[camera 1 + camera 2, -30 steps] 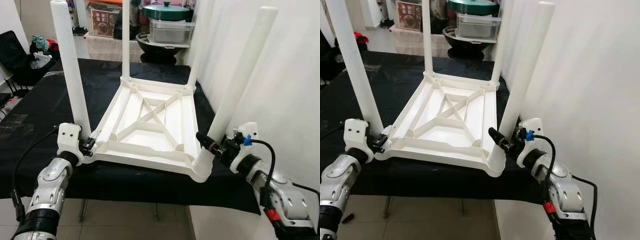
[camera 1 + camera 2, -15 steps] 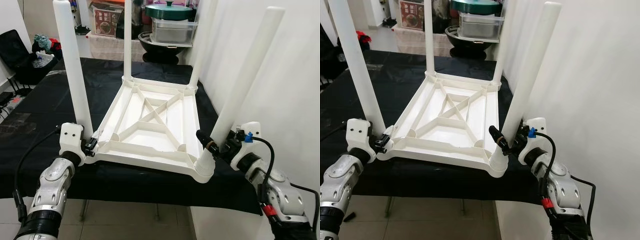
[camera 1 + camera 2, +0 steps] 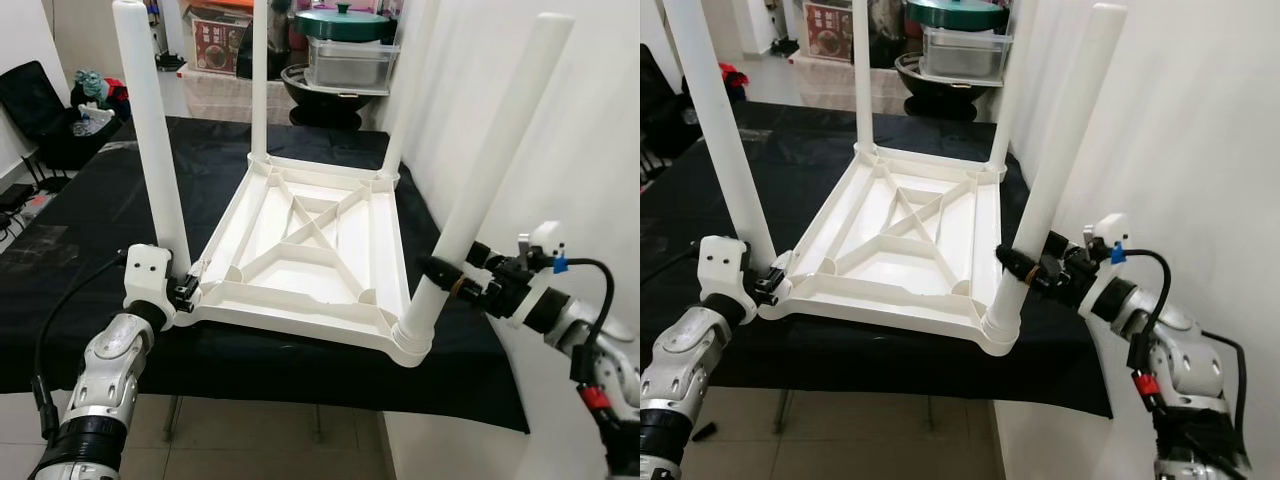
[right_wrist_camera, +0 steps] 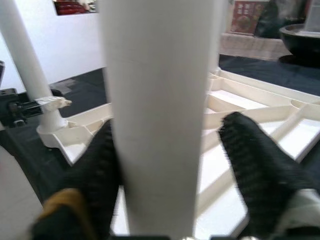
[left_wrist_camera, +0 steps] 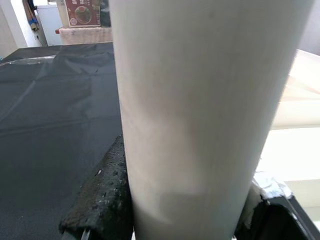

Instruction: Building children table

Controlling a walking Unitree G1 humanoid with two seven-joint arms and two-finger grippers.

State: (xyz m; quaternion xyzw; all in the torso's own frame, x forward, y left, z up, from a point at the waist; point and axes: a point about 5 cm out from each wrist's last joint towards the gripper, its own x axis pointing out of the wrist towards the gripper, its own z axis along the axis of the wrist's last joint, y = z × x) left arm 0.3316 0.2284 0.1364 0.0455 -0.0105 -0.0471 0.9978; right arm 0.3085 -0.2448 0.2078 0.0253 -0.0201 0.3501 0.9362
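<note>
Right gripper [image 3: 447, 277] has slid up the near right leg [image 3: 490, 170], fingers straddling it; left gripper [image 3: 185, 291] pinches the near left leg [image 3: 152, 150] at its base, on the upturned white table [image 3: 310, 250]. Right wrist view: black fingers [image 4: 257, 170] flank the leg. Left wrist view: pads [image 5: 107, 195] hug theirs. Legs look seated.

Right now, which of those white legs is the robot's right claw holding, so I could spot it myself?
Find the upturned white table on the black cloth. At its near corner beside the white wall stands the leg in the right gripper. It appears to lean outward toward the wall.
</note>
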